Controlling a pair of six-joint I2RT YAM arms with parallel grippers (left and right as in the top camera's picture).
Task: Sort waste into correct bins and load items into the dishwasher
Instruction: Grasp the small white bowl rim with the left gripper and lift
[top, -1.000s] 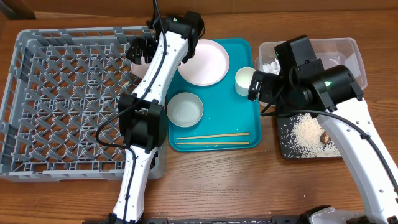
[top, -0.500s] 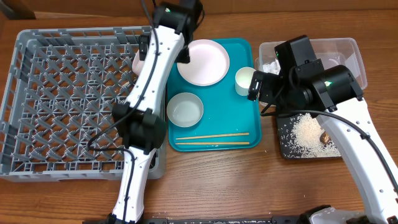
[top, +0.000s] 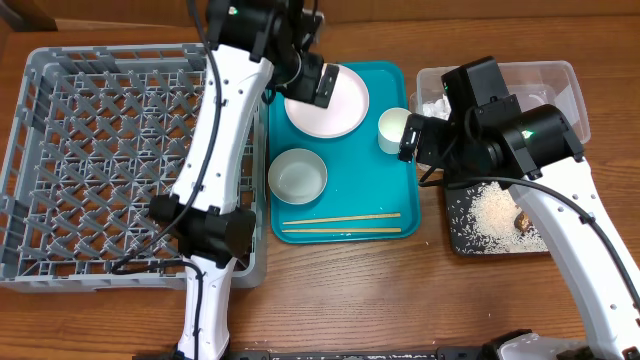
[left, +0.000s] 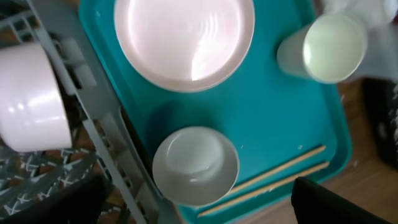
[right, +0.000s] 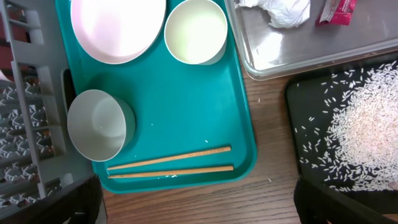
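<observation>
1. Left gripper (left: 196, 190): fingers (left: 336, 202) spread wide with nothing between them, hanging over the teal tray (left: 267, 124).
2. Bowl (left: 194, 165): pale, upright and empty, on the teal tray just ahead of the gap between the left fingers.
3. Chopsticks (left: 267, 180): a pair lying side by side on the tray, just ahead of the left gripper's right-hand finger.
4. Dish rack (left: 99, 130): grey lattice, ahead of the left-hand finger, with its wall running beside the tray.
5. Pale pink cup: on its side, inside the rack by that wall, farther out on the left-hand finger's side.
6. Pink plate (left: 185, 40): flat on the tray, beyond the bowl.
7. Cup (left: 326, 46): upright on the tray, far ahead on the right-hand finger's side.
8. Right gripper (right: 196, 193): fingers (right: 50, 199) fully parted and holding nothing, above the tray's near edge and the wooden table (right: 267, 180).
9. Black tray (right: 305, 124): ahead of the right gripper's right-hand finger, holding scattered rice (right: 367, 124) and a brown lump (top: 522, 218).
10. Clear tub (right: 280, 56): beyond the black tray, holding a crumpled tissue (right: 280, 11) and a red wrapper (right: 339, 11).
</observation>
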